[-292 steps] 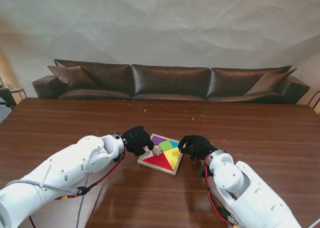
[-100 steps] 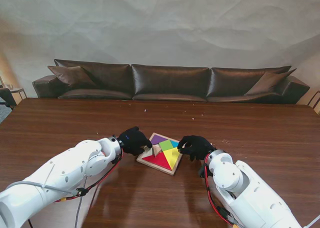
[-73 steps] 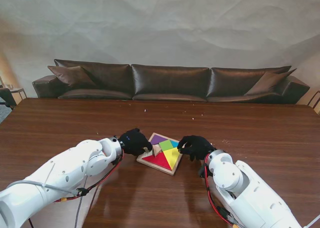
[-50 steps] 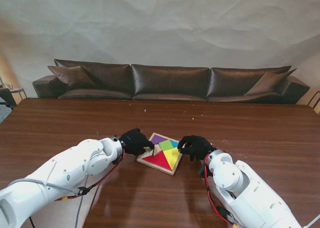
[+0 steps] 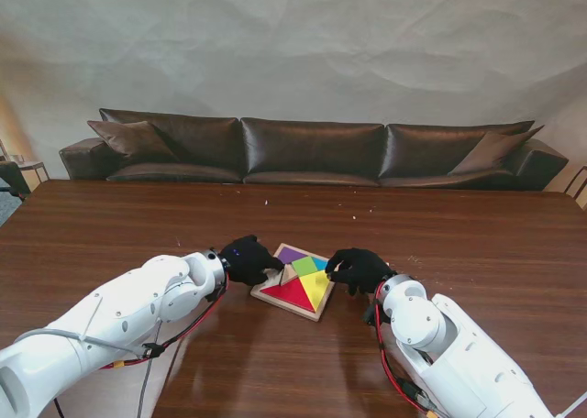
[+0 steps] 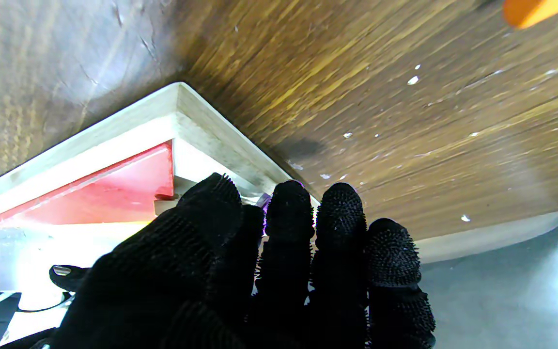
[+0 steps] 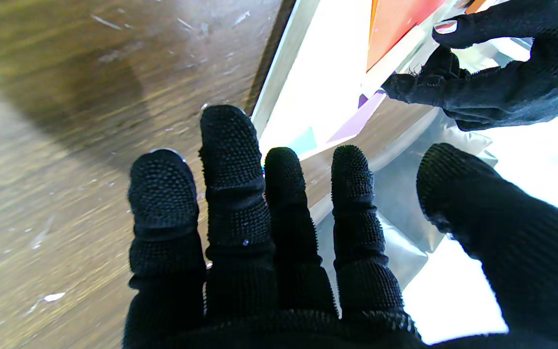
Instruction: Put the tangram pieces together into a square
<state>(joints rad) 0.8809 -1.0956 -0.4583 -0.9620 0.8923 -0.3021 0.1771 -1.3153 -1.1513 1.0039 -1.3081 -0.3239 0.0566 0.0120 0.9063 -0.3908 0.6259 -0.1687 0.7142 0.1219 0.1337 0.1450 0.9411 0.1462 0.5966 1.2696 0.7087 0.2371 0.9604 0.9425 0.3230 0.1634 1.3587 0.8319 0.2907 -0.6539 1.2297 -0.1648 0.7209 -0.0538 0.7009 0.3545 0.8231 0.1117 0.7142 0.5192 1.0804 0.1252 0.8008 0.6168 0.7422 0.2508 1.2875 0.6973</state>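
- Plainly, the risk was the left hand [image 5: 248,258] nudging the tray [image 5: 316,312] askew or tipping a seated piece, since its fingertips [image 6: 288,203] pressed at the tray's left corner.
- Whether those fingers pinched a piece I could not tell; they hid the spot.
- Red [image 5: 290,295], yellow [image 5: 317,288], green [image 5: 304,266] and purple [image 5: 292,254] pieces lay in the tray, mid-table.
- Right hand [image 5: 359,269] rested at the tray's right edge, fingers spread, holding nothing.
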